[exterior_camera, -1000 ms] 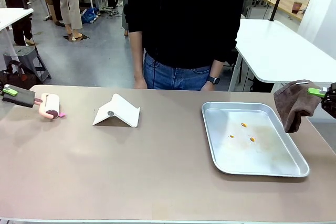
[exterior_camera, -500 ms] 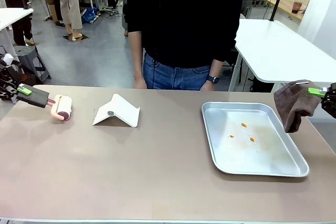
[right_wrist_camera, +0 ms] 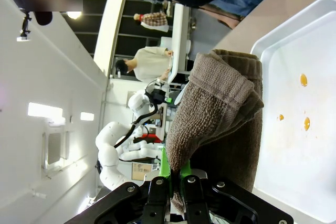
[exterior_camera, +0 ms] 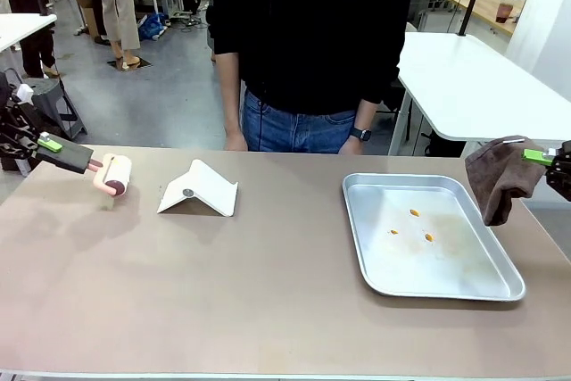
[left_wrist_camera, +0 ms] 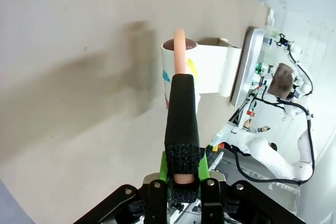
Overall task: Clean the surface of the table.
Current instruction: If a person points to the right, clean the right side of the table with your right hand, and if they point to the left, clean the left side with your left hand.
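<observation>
The tan-brown table (exterior_camera: pixel 223 301) spanned the whole front view, with a person (exterior_camera: pixel 312 42) in a black top and jeans standing at its far edge.

At the table's far-left corner, the left gripper (exterior_camera: pixel 51 144) was clamped on the black foam handle (left_wrist_camera: pixel 181 114) of a lint roller (exterior_camera: pixel 116 173). In the left wrist view, its green pads (left_wrist_camera: pixel 164 167) pressed the handle from both sides. The pale pink roller hung clear of the tabletop, and its shadow lay on the surface below it.

Near the roller, toward the middle, a folded white card (exterior_camera: pixel 198 190) stood like a tent on the table.

On the right half lay a silver metal tray (exterior_camera: pixel 351 220) with 3 small orange bits (exterior_camera: pixel 414 213) on its floor.

At the right edge of the table, the right gripper (exterior_camera: pixel 546 158) was closed on a brown towel (exterior_camera: pixel 500 176). The cloth drooped from the jaws just beside the tray's far-right corner. In the right wrist view, the towel (right_wrist_camera: pixel 220 108) bunched over the fingertips.
</observation>
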Controlling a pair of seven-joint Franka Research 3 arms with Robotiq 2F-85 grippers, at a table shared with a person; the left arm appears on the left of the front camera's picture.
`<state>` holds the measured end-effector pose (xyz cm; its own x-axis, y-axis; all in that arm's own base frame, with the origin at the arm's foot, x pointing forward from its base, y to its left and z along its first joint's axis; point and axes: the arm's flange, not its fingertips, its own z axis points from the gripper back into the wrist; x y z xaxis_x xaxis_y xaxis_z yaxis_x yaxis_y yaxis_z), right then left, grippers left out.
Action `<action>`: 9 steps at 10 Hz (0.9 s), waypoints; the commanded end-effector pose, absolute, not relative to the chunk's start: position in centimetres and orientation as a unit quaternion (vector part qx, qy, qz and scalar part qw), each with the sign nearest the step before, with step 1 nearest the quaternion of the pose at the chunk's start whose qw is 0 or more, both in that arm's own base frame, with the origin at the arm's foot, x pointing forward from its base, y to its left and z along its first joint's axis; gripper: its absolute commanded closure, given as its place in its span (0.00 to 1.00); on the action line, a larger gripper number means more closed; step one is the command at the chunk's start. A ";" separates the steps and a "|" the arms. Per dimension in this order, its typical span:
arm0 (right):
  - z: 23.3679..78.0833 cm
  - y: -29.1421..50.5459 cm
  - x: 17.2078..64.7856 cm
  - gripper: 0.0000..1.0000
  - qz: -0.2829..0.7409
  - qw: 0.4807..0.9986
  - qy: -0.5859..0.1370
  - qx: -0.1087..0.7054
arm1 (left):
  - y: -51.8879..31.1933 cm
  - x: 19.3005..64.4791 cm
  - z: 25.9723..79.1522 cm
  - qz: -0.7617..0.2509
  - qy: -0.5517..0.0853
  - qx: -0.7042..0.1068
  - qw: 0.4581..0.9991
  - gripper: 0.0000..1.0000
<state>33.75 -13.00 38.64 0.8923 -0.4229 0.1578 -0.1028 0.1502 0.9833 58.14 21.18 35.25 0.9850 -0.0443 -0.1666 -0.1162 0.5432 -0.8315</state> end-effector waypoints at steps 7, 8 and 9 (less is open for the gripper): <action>38.9 -13.0 33.6 1.00 -0.106 0.727 -0.205 0.647 | 31.0 41.8 45.0 -0.011 -0.001 -0.580 0.814 1.00; 38.9 -13.0 33.6 1.00 -0.106 0.727 -0.205 0.647 | 32.4 39.7 44.8 -0.011 -0.005 -0.591 0.806 1.00; 38.9 -13.0 33.6 1.00 -0.106 0.727 -0.205 0.647 | 33.7 37.6 44.2 -0.014 -0.009 -0.607 0.795 1.00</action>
<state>33.73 -13.01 38.63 0.8921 -0.4235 0.1573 -0.1023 0.1497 0.9834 38.82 33.75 45.28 1.0000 0.0017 0.0055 0.0047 0.2986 -0.9544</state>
